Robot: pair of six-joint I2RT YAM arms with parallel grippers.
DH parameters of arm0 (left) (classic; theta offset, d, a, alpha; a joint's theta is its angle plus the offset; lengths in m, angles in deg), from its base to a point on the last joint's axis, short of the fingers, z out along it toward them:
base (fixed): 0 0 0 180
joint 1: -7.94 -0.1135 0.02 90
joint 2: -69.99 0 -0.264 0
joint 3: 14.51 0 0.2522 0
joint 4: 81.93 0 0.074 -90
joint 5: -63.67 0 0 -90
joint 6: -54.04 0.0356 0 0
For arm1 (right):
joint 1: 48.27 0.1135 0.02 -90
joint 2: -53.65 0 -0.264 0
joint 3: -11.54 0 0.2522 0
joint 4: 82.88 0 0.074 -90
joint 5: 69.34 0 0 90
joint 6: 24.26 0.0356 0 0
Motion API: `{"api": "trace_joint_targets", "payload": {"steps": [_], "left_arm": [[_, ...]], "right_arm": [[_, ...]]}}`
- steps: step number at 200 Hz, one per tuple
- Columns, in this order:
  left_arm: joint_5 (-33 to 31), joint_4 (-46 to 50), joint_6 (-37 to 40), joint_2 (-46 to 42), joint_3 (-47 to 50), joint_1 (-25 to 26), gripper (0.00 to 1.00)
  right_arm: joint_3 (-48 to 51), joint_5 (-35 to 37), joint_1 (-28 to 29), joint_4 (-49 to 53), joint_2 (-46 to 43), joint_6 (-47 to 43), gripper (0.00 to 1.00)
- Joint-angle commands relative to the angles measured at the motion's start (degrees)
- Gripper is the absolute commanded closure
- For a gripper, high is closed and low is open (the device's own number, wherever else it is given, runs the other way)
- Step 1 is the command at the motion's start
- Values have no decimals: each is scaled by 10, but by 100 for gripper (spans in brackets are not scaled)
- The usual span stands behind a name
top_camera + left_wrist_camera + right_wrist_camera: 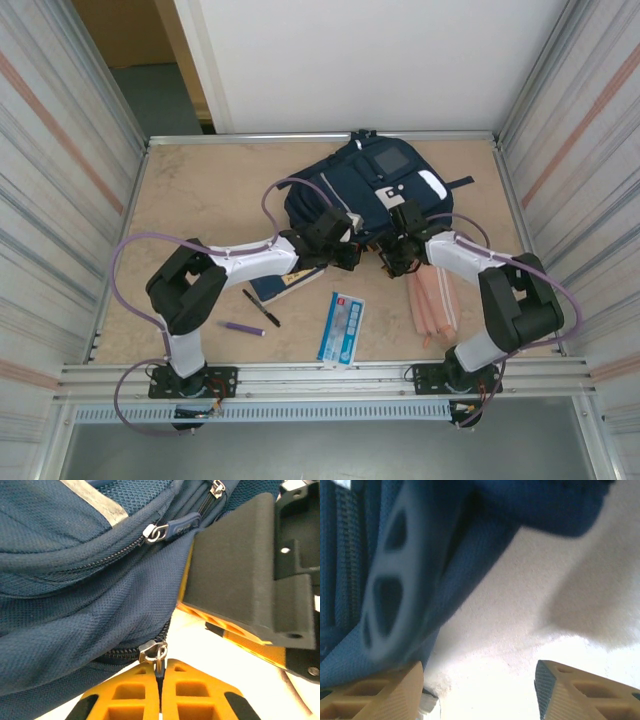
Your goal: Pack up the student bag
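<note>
The large navy-blue fabric backpack [350, 175] lies far-centre on the beige tabletop [200, 190]. Left jaws, pressed together, pinch its small silver zipper pull [159, 652]; a skewed tug could slip it free. Right jaws stand spread, seemingly gripping nothing, though blurred, so the bag may drag. Open room lies far-left.
</note>
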Motion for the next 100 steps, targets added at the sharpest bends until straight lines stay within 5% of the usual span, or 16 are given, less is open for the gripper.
{"api": "trace_joint_targets", "payload": {"steps": [1, 48, 100], "left_arm": [[31, -8, 25, -30, -18, 9, 100], [32, 1, 33, -21, -38, 9, 100], [58, -13, 20, -18, -44, 9, 100]], "right_arm": [[-1, 43, 6, 40, -74, 34, 38], [8, 79, 9, 56, -143, 71, 36], [-12, 68, 32, -45, -29, 116, 36]]}}
